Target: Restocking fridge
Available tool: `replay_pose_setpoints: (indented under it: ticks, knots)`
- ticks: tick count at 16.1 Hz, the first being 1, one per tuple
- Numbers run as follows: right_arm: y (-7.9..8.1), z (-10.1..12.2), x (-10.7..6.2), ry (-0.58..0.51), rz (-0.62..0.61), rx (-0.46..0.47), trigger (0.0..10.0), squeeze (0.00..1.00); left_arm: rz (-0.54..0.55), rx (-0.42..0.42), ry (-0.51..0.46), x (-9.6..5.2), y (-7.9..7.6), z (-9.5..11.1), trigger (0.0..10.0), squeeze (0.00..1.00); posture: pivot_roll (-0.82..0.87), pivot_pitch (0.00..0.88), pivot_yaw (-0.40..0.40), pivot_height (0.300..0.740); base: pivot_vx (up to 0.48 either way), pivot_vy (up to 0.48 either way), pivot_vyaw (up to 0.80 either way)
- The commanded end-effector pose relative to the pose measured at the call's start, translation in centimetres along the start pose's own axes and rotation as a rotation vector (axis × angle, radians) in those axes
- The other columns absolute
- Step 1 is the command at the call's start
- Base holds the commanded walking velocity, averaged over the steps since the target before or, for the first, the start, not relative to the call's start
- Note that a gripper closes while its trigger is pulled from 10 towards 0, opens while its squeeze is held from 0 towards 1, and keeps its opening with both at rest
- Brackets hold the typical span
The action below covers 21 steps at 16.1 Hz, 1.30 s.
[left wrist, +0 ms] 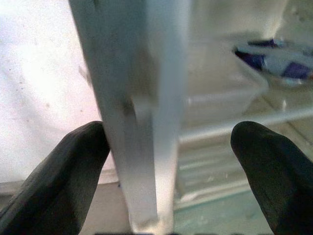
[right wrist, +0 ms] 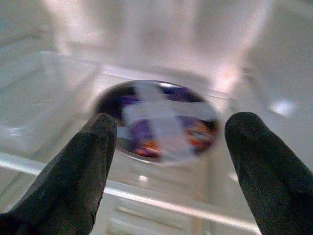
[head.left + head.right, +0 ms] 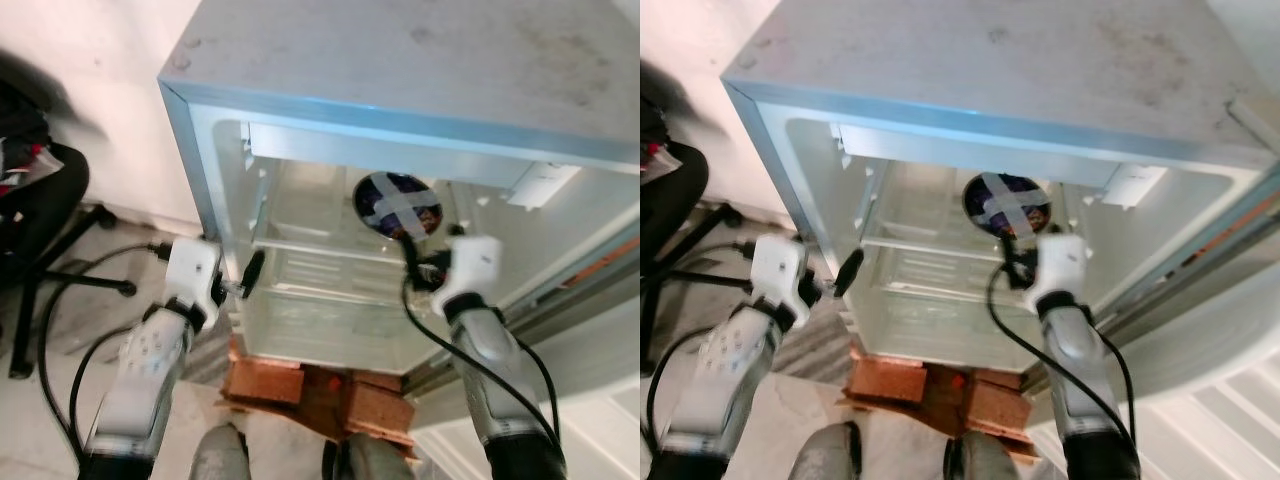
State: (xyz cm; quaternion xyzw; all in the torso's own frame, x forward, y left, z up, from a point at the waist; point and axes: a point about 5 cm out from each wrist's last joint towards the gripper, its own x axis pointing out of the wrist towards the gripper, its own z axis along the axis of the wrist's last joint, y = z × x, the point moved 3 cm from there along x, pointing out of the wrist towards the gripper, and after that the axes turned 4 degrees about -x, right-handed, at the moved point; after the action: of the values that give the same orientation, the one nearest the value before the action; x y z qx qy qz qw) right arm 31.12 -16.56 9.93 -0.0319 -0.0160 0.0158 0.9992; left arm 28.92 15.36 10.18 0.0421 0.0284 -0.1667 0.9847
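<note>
One small white fridge (image 3: 420, 70) is seen from above with its door (image 3: 1200, 340) swung open at the robot's right; it is raised on a base of red bricks (image 3: 330, 395), whose count cannot be told. Inside, clear glass shelves (image 3: 320, 250) are stacked, the exact count not resolvable. One round lidded container (image 3: 397, 205), dark purple with pale tape crossed over its lid, is noted on the upper shelf, toward the right rear of the compartment; being round it has no evident long axis, and its flat lid is level, facing up. One black office chair (image 3: 40, 230) stands on the floor beyond the fridge's left wall. The left gripper (image 3: 250, 272) is held at the fridge's left front edge, fingers (image 1: 58, 176) spread apart; the left wrist view shows that edge (image 1: 142, 107) standing between the two fingers, contact not determinable. The right gripper (image 2: 168, 161) is positioned just before the container, fingers spread wide and holding nothing; the right wrist view shows the container framed between the fingers, blurred.
</note>
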Motion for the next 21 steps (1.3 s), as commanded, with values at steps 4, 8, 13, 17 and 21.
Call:
replay_pose_setpoints:
  ticks: [4,8,13,17,21]
  knots:
    - [1.0,-0.3,-1.3,0.019,-0.012,0.069,10.0,0.0,0.209,-0.096,-0.063,-0.9,1.8,0.5,10.0,0.0,0.08,0.056,-0.052,0.74,0.0,0.0,0.0]
    - [0.9,-0.8,-0.9,0.067,0.016,0.095,10.0,0.0,0.237,-0.1,-0.039,-2.4,1.7,-0.4,10.0,0.0,0.12,0.073,-0.106,0.74,0.0,0.0,0.0]
    - [0.5,-1.6,-0.7,0.106,0.021,0.07,10.0,0.0,0.221,-0.095,0.002,-2.6,1.0,-1.2,10.0,0.0,0.13,0.085,-0.123,0.74,-0.112,0.0,0.0]
    - [1.0,-1.0,-0.3,0.085,0.038,0.021,10.0,0.0,0.212,-0.083,-0.017,-1.1,1.6,-0.4,10.0,0.0,0.1,0.084,-0.087,0.74,-0.3,0.0,0.0]
    - [0.0,-1.9,-0.4,0.109,-0.045,0.018,10.0,0.0,0.187,-0.077,-0.006,-0.9,0.9,-0.6,10.0,0.0,0.1,0.082,-0.072,0.74,-0.329,0.0,0.0]
